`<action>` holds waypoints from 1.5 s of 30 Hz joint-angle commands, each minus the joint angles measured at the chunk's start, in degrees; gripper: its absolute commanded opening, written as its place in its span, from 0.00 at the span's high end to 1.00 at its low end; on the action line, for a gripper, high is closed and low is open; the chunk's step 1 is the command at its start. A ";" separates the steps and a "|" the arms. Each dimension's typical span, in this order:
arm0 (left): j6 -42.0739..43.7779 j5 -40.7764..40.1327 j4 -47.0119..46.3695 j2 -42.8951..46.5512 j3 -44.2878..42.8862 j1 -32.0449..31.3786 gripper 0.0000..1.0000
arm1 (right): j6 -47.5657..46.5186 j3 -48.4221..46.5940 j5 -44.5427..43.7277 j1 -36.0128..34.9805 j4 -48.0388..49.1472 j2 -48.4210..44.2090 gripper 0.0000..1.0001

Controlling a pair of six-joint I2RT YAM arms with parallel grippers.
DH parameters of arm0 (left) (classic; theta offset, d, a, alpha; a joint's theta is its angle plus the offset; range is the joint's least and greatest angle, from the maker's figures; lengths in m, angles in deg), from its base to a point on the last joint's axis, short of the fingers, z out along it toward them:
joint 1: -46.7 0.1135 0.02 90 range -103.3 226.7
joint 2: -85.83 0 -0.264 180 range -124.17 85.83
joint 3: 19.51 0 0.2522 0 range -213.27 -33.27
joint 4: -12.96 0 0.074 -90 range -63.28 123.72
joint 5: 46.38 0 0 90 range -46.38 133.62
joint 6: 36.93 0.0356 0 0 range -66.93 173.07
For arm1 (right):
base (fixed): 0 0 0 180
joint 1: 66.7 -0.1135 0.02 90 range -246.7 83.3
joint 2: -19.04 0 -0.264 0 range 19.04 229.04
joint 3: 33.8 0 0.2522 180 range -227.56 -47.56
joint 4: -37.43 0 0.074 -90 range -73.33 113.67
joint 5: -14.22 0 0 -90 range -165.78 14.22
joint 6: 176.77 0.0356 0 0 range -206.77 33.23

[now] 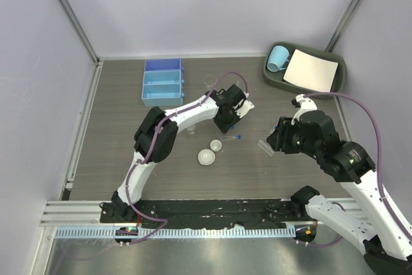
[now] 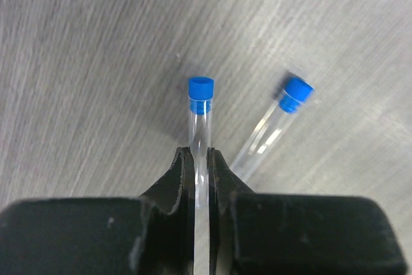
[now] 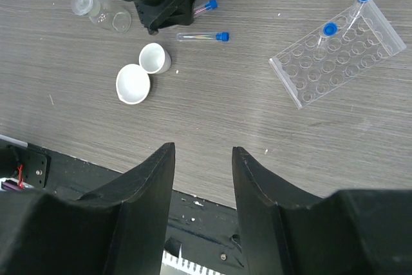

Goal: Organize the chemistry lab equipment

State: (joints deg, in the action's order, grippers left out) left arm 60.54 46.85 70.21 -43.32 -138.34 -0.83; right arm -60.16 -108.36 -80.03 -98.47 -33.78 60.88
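I've got the left gripper (image 2: 201,159) pinched on 1 blue-capped tube (image 2: 200,111) mid-table, long axis along the jaws, cap outward; the tube rack (image 3: 338,53) lies toward the right edge, nearer my half-open, empty right gripper (image 3: 203,159).

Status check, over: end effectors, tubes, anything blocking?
Left end effector shut on blue-capped tube. Right end effector open, empty. Second tube loose on table beside it. Nothing visibly blocking the rack.
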 commanded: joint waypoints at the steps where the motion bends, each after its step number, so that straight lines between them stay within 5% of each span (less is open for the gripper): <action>1: -2.89 6.25 2.48 9.07 -0.92 0.33 1.00 | -2.09 -2.49 0.91 -0.22 0.15 1.13 0.53; 7: -5.00 18.02 0.64 18.12 1.27 0.33 1.00 | -3.58 -2.75 5.37 -0.22 -0.38 0.78 0.53; 14: -9.39 34.96 -8.49 28.06 14.08 0.42 1.00 | -4.64 -2.49 16.45 -0.22 -0.38 -2.72 0.54; 20: -17.45 45.10 -24.03 37.54 28.40 0.33 0.98 | -3.76 -3.72 27.35 -0.22 0.76 -5.02 0.54; 24: -27.46 53.26 -42.63 42.46 37.47 0.24 0.96 | -4.11 -3.19 33.77 -0.22 2.34 -5.90 0.53; 32: -42.78 56.27 -67.88 49.77 50.49 0.33 0.95 | -5.08 -1.61 39.58 -0.22 5.50 -5.20 0.53; 45: -47.45 59.27 -72.66 53.55 55.94 0.24 0.95 | -4.73 -3.01 38.88 -0.22 15.07 0.69 0.55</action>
State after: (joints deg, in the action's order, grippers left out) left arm 14.95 104.29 2.65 8.11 -83.26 -0.55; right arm -64.40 -108.86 -41.22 -98.47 -25.48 60.33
